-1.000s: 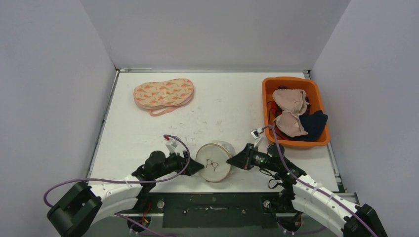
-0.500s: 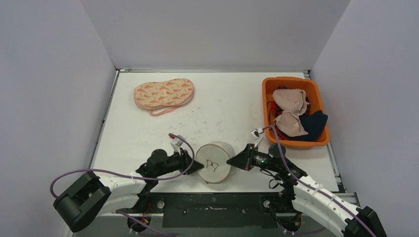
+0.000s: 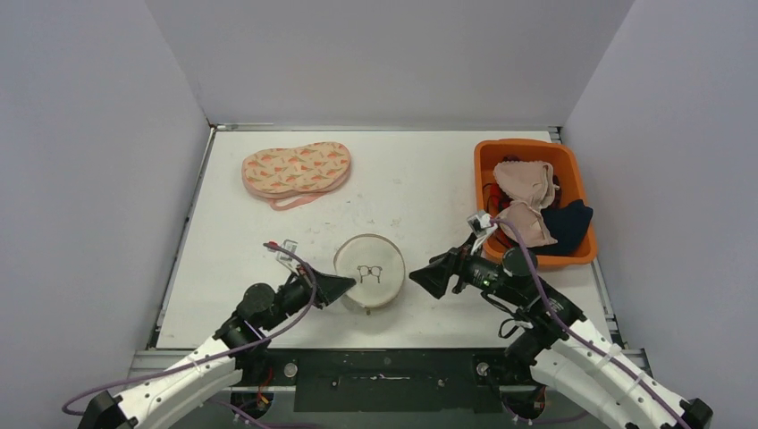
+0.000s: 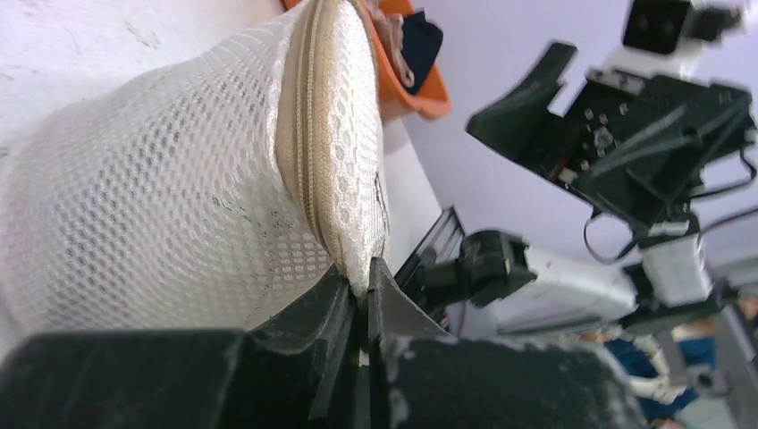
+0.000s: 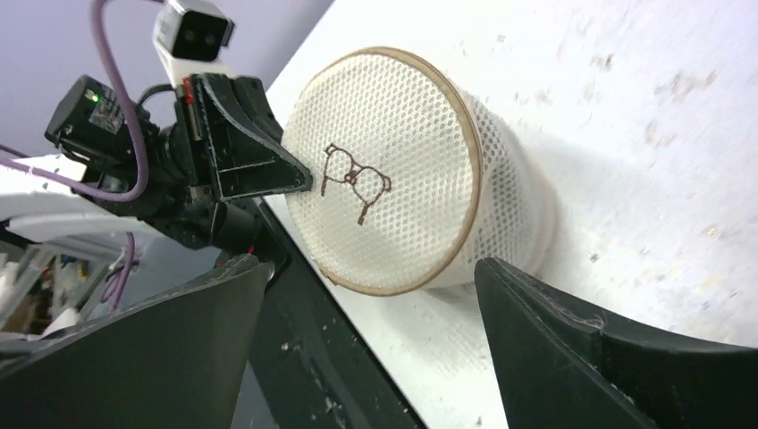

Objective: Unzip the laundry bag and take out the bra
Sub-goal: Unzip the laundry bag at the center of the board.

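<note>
Item: laundry bag, a round white mesh drum with a glasses motif stitched on its flat face.
Location: on the table, close to the near edge and between the two arms, tipped so the flat face turns up and toward them.
Closure: the zipper runs round the rim beside the flat face. It is shut along the stretch that shows, and the pull tab is not seen.
Hold, left: the left gripper is clenched on the bag's rim, with a fold of mesh beside the zipper pinched between its fingertips.
Reason, left: judged to be an anchor that steadies the soft drum and presents the zip line so the other arm can work it.
Hold, right: the right gripper has its jaws spread wide and carries nothing.
Position, right: just beside the bag's right flank and apart from it. In its wrist view the drum sits framed between the two fingers.
Reason, right: probably lined up to find and take the pull tab.
Contents: nothing is visible through the mesh, and the bra lies in the orange bin.
Also present: orange bin at far right, holding garments, well apart from the bag; patterned pouch at far left.
Stage: bag not yet unzipped.
</note>
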Motion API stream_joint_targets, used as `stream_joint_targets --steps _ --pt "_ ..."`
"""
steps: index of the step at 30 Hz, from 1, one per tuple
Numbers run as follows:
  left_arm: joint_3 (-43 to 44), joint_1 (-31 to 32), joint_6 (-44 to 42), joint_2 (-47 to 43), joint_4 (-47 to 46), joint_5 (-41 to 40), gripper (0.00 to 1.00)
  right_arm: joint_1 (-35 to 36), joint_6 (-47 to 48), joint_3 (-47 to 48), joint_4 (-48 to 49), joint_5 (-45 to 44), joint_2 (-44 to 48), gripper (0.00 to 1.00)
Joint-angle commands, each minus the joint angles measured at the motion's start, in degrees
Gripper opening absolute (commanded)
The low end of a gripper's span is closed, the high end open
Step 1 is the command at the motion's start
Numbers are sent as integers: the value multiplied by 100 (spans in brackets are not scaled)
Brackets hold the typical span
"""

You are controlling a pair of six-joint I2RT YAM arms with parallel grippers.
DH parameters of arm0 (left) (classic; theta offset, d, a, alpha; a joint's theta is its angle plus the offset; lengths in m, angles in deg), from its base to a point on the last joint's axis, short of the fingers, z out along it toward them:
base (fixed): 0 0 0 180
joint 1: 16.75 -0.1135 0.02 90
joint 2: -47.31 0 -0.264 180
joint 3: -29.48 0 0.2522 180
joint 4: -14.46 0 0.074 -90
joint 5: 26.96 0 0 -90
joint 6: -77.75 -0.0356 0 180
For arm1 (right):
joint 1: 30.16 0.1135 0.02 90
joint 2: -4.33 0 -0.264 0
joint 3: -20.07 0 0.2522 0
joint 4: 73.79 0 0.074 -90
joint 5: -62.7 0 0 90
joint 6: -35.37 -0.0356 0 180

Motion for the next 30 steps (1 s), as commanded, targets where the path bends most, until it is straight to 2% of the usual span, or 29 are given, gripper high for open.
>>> stream_joint_targets --steps 1,4,8,15,17,19,23,26,30 --pt "323 47 1419 -1009 1861 -1484 0 285 632 525 -549 -1007 250 90" --pt "412 72 2265 -1290 2589 -1993 0 536 487 465 -413 -1469 314 89" --pt "687 129 2894 -1040 2793 -2360 0 1126 197 77 128 -2141 292 87" --pt "1467 297 3461 68 3297 -2706 0 3309 337 -356 1511 -4296 -460 85" --pt "1701 316 3605 214 3585 -2810 0 3747 423 -358 1808 -4580 -762 86" --pt "1859 329 3718 259 3856 -2912 0 3824 263 -356 2021 -4482 -1107 84" --pt "2068 347 3940 235 4264 -3060 0 3818 -31 -539 2853 -4135 -1697 72" --pt "2230 355 3934 236 4587 -3161 0 3740 -241 -465 3139 -4035 -2155 72" --pt "2219 370 3888 194 4562 -3226 0 3476 -578 -378 3519 -3716 -2592 73"
